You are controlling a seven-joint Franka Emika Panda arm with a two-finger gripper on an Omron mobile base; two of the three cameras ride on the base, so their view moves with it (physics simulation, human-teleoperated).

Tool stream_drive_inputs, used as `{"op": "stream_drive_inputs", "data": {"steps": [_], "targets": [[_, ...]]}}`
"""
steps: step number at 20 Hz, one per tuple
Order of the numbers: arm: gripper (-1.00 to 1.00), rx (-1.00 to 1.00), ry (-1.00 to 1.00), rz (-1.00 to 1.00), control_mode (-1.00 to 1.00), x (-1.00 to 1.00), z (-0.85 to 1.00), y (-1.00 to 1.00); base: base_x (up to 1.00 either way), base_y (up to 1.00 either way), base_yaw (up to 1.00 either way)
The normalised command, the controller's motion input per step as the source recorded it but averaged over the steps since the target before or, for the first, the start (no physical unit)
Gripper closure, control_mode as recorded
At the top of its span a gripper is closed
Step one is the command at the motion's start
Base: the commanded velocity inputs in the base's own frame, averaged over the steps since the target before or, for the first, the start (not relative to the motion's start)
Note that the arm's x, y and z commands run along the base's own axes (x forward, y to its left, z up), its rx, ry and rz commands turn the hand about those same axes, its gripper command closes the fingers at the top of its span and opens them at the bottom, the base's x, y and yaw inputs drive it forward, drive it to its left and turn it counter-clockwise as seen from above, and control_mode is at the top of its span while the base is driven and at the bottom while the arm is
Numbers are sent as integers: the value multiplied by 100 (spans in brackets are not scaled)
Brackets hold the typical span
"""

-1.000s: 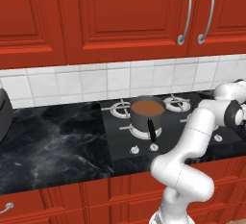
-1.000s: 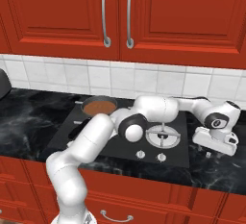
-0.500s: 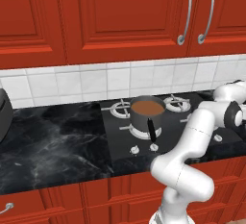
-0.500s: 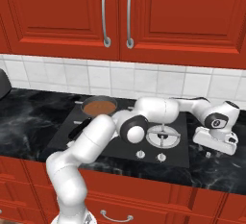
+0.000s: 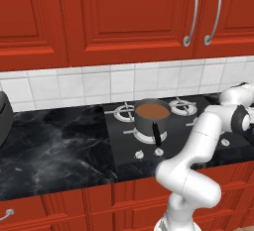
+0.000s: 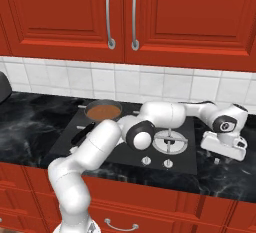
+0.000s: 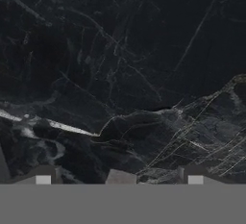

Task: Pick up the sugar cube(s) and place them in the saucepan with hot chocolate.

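Black marble with pale veins lies under my gripper in the hand view, and that countertop runs across everything I see ahead of the fingers. My two fingertips stand well apart at the bottom of that view, so I am open, with nothing gripped between the jaws. A small light block sits on the marble right between them, cut off at the lower edge; I cannot tell for sure whether it is a sugar cube.

From the right base view, my hand hangs low over the counter, just to the right of the black stovetop, with my arm stretched across above the burners to get there.

The saucepan stands upright on a burner near the middle of the stove in the left base view, its straight black handle pointing toward the front edge of the counter. The hot chocolate shows as a smooth reddish-brown disc inside it. In the right base view the same pan sits at the far left of the stove, well apart from my hand. Red cabinet doors with metal pulls hang above a white tiled backsplash.
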Motion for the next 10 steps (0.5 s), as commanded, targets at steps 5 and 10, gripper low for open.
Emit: {"op": "stream_drive_inputs", "data": {"steps": [5,10], "targets": [[-100,0,12,0,-100,-15,-9,6,0,0,0],[-100,0,8,-2,-100,-34,-5,1,0,0,0]]}}
